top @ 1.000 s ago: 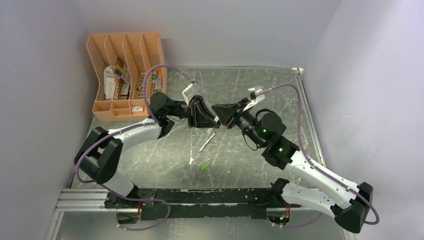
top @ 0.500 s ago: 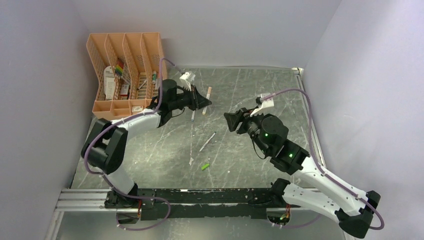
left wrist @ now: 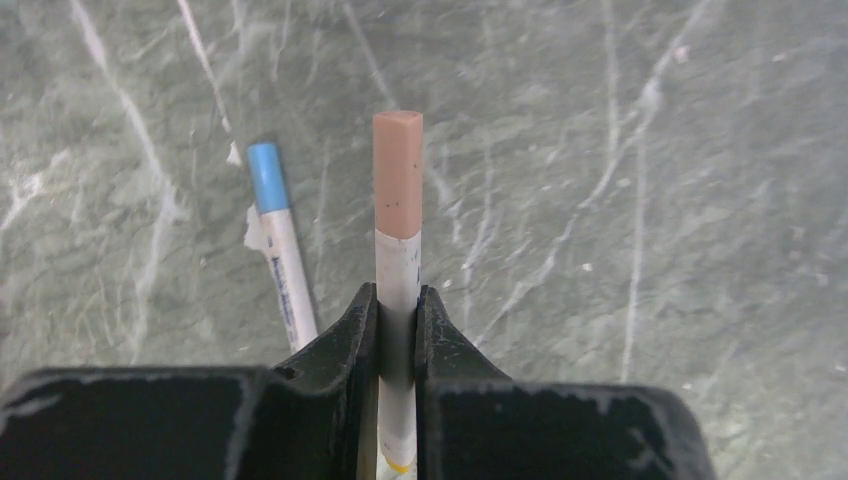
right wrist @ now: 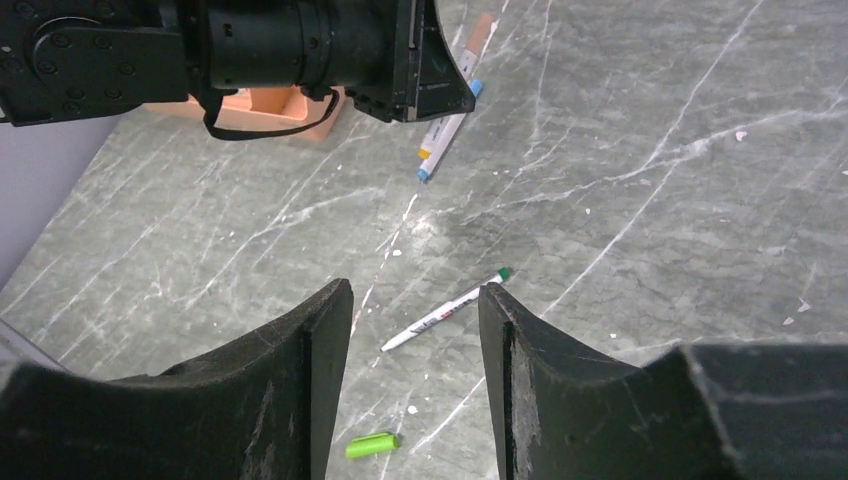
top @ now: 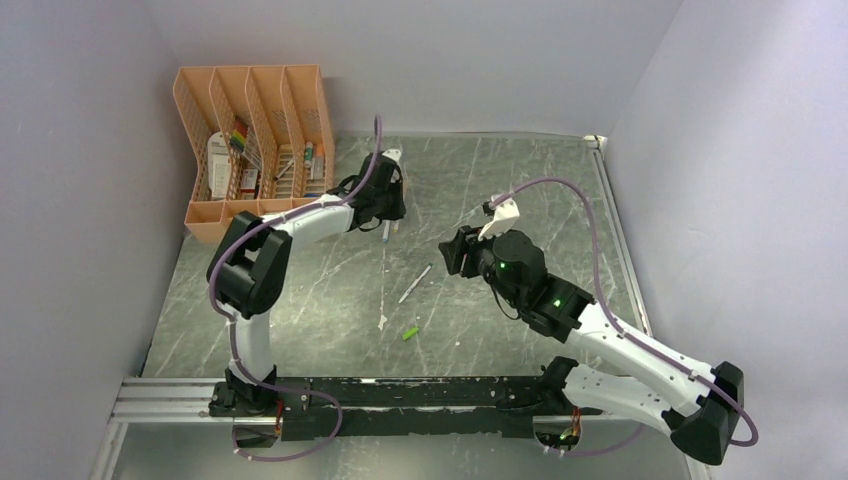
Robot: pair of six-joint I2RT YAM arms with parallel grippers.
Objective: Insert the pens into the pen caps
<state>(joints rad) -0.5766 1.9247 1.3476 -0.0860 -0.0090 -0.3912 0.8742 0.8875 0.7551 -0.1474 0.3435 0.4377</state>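
Now the white pen wearing its orange-pink cap (left wrist: 398, 190), clamped in the left gripper (left wrist: 398, 297), has gone from mid-table to the far side beside the blue-capped pen (left wrist: 283, 262); the right gripper (right wrist: 415, 290), fingers wide, overlooks the last uncapped green-tipped pen (right wrist: 445, 311) and green cap (right wrist: 372, 444)

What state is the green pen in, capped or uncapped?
Uncapped: the green pen shows a bare green tip, and the green cap lies separately beside it.

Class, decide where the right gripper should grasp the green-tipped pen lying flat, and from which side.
Mid-barrel of the green-tipped pen, from straight above, closing across its width: it lies flat and diagonal with nothing close beside it, and the tip stays free for the green cap.
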